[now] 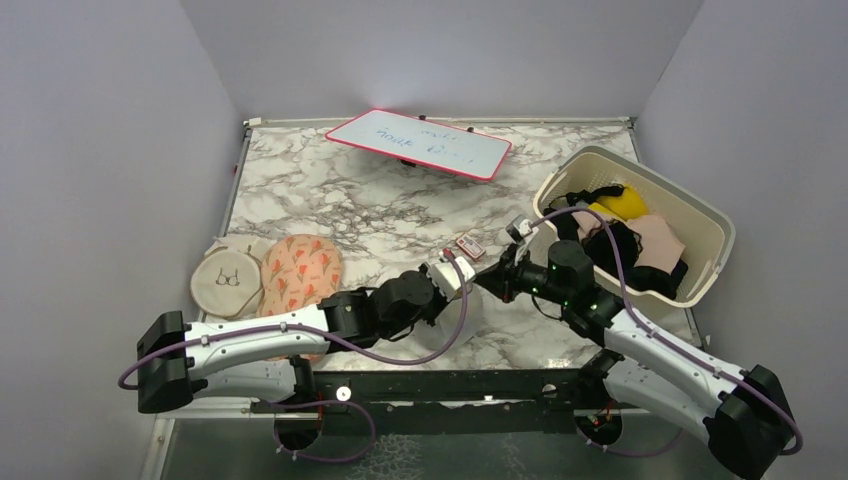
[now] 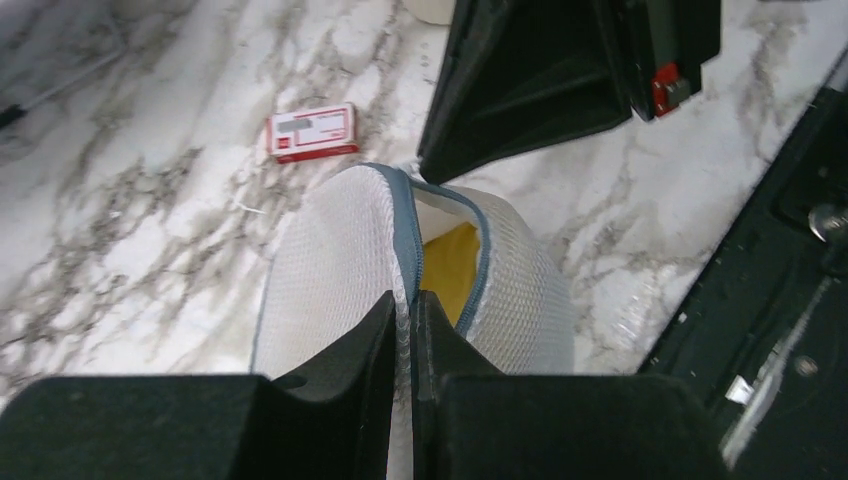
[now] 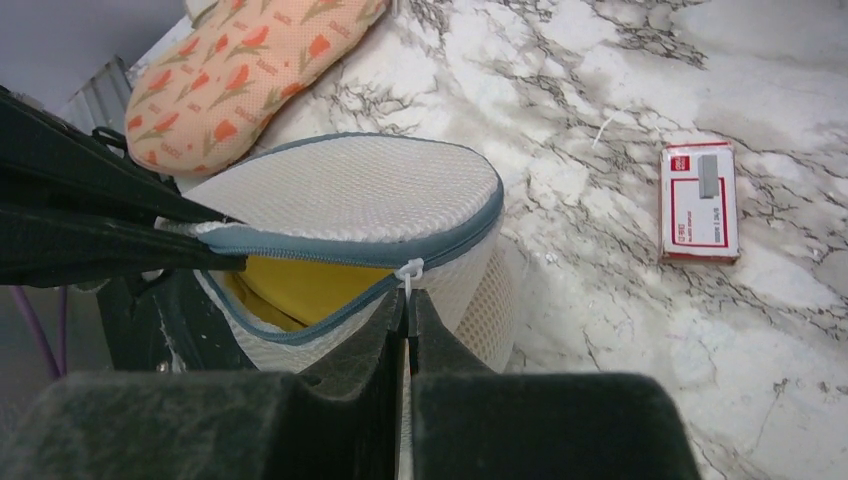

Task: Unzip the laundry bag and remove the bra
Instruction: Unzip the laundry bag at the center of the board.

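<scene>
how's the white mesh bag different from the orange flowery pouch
The mesh bag is white and see-through; the pouch is orange-pink with a flower print. The bag is partly unzipped, showing the yellow bra, and the left gripper and right gripper pinch it; the pouch lies untouched. The pouch sits on the table; the bag is held up by the grippers.

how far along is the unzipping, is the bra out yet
Done: the laundry bag is unzipped part of the way round, and the bra shows yellow through the gap. In hand: the left gripper pinches the rim while the right gripper is shut on the zipper pull. Left: finish unzipping, then lift the bra out.
</scene>
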You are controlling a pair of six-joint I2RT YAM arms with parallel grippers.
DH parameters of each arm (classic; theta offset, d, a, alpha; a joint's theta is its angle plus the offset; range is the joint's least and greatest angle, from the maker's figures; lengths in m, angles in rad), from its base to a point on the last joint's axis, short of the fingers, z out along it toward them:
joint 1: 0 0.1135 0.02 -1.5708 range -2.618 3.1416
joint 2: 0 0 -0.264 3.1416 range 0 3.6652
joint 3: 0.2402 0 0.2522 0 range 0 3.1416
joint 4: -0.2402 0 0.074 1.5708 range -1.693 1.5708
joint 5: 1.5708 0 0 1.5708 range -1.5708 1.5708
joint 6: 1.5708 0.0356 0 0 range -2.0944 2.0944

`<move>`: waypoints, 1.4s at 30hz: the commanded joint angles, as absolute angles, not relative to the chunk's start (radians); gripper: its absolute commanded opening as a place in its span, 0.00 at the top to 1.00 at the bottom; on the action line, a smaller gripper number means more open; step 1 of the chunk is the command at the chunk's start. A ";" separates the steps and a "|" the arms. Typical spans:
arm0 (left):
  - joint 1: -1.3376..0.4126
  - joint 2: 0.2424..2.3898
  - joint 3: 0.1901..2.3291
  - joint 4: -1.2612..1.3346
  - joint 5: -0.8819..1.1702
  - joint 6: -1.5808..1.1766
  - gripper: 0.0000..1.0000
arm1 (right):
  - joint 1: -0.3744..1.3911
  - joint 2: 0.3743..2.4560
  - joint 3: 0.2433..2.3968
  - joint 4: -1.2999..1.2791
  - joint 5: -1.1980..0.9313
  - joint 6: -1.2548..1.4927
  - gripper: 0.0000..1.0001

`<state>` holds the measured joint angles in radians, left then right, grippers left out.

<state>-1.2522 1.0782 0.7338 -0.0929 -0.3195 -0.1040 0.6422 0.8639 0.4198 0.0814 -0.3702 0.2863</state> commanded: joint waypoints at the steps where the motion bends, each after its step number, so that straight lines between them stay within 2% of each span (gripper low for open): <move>1: -1.255 1.107 0.834 -0.107 -0.521 0.009 1.00 | 0.643 0.912 0.472 0.177 -0.426 0.299 0.99; 8: -1.255 1.136 0.903 -0.101 -0.518 0.131 1.00 | 0.643 0.956 0.539 0.169 -0.423 0.299 0.99; 18: -1.255 1.124 0.799 -0.223 -0.326 -0.007 1.00 | 0.642 0.949 0.479 0.188 -0.487 0.301 0.99; 22: -1.255 1.154 0.838 -0.303 -0.278 -0.132 0.82 | 0.642 0.934 0.484 0.152 -0.530 0.291 0.99; 25: -1.256 1.192 0.908 -0.363 -0.340 -0.229 0.71 | 0.641 0.926 0.501 0.124 -0.559 0.278 0.99; 30: -1.255 1.257 1.000 -0.414 -0.427 -0.247 0.64 | 0.643 0.923 0.538 0.080 -0.577 0.256 0.99; 35: -1.255 1.303 1.050 -0.439 -0.510 -0.245 0.65 | 0.641 0.917 0.550 0.063 -0.591 0.255 0.99; 40: -1.253 1.339 1.079 -0.464 -0.547 -0.226 0.75 | 0.642 0.893 0.548 0.051 -0.583 0.262 0.99; 42: -1.254 1.351 1.088 -0.464 -0.552 -0.213 0.83 | 0.643 0.889 0.549 0.051 -0.583 0.266 0.99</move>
